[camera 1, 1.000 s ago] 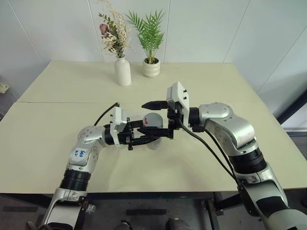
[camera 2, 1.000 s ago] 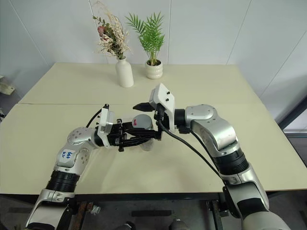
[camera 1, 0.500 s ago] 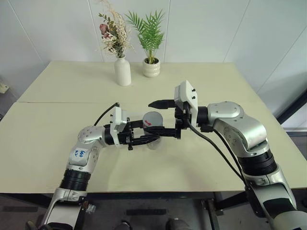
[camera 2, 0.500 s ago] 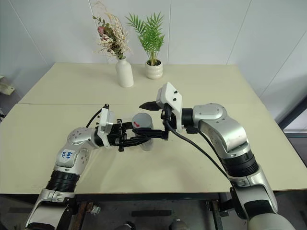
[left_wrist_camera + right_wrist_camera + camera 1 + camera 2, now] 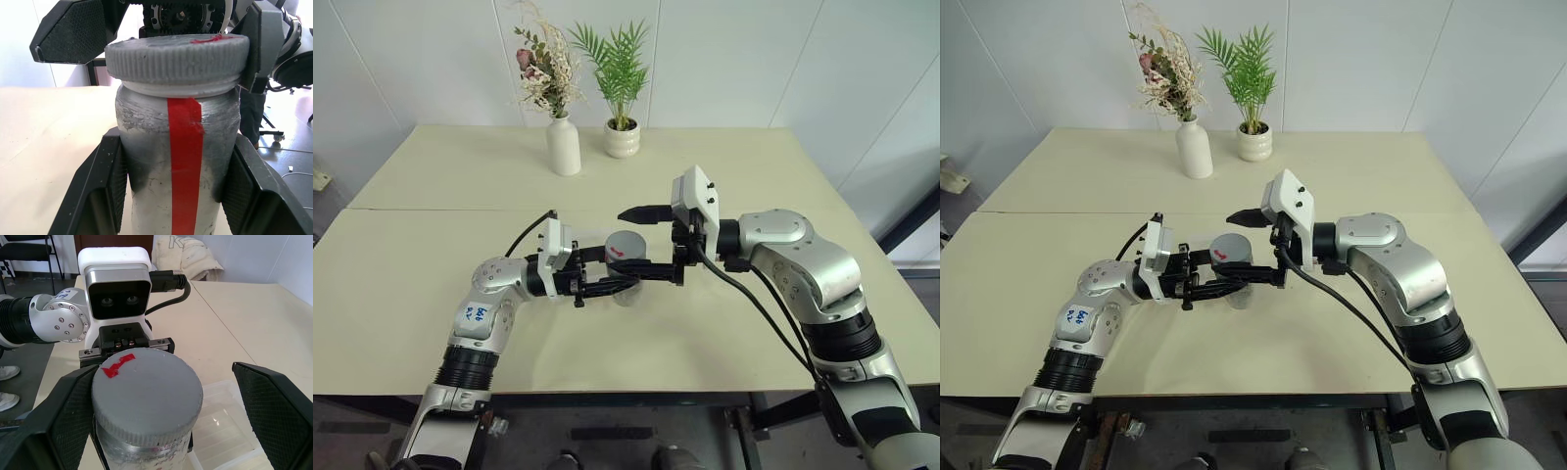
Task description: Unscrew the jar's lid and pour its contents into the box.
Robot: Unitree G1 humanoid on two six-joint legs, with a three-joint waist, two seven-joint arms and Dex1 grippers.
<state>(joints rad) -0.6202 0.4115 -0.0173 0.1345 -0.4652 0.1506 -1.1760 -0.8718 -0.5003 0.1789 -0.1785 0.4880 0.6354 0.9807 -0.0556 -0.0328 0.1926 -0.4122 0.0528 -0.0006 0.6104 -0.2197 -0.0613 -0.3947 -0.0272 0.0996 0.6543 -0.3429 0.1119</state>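
Left gripper (image 5: 625, 281) jaws clamp small silver jar w/ red stripe (image 5: 178, 161) upright above clear plastic box (image 5: 222, 423), steadying it while right gripper (image 5: 644, 240) jaws, apart, straddle grey ribbed lid (image 5: 146, 391) for unscrewing.

Grey lid (image 5: 146, 391) on jar (image 5: 142, 454), box (image 5: 222, 423) beneath, claw fingers (image 5: 279, 411) apart

Jar (image 5: 628, 257) mid-tabletop (image 5: 431, 274), lid (image 5: 146, 394) on it, box (image 5: 222, 428) beneath; left gripper (image 5: 622, 284) left, right gripper (image 5: 641, 240) right; vase (image 5: 563, 145), plant pot (image 5: 623, 139) far
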